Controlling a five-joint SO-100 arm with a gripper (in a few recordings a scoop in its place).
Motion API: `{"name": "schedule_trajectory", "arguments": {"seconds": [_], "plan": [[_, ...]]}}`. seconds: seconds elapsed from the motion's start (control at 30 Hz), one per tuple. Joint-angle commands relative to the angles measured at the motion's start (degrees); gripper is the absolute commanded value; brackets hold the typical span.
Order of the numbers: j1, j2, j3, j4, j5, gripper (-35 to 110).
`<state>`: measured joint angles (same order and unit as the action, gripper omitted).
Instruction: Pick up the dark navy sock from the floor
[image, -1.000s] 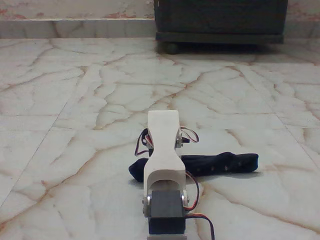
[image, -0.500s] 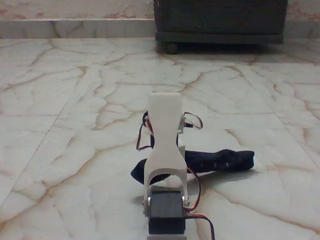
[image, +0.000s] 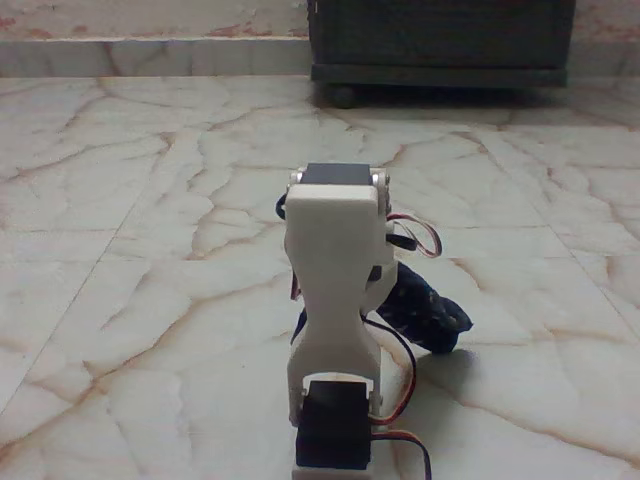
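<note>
The dark navy sock (image: 422, 312) hangs bunched up just right of the white arm (image: 334, 262). Its upper end runs behind the arm's upper link and its lower end droops at or just above the floor (image: 150, 300), over a shadow. A small dark bit of sock also peeks out at the arm's left side. The gripper itself is hidden behind the raised arm link. The sock rising with the arm points to the gripper being shut on it.
A dark cabinet on wheels (image: 440, 45) stands at the back, right of centre, against the wall's skirting. Red, white and black servo cables (image: 410, 235) loop off the arm's right side. Marble tiles stretch wide to the left and right.
The arm has swung up and its upper link now stands tall. The sock, lying stretched flat to the right before, has been pulled up and bunched close to the arm.
</note>
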<state>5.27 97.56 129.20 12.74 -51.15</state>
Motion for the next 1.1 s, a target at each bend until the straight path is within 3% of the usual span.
{"name": "schedule_trajectory", "arguments": {"seconds": [0.0,0.17,0.6,0.93,1.07], "plan": [[1.14,6.24,3.6,-1.85,-2.37,0],[2.29,19.42,18.02,-8.7,-9.67,0],[5.63,41.13,35.6,-24.08,-28.21,0],[2.9,43.15,46.93,-50.36,-40.78,0],[2.29,42.98,47.37,-50.63,-47.46,0]]}}
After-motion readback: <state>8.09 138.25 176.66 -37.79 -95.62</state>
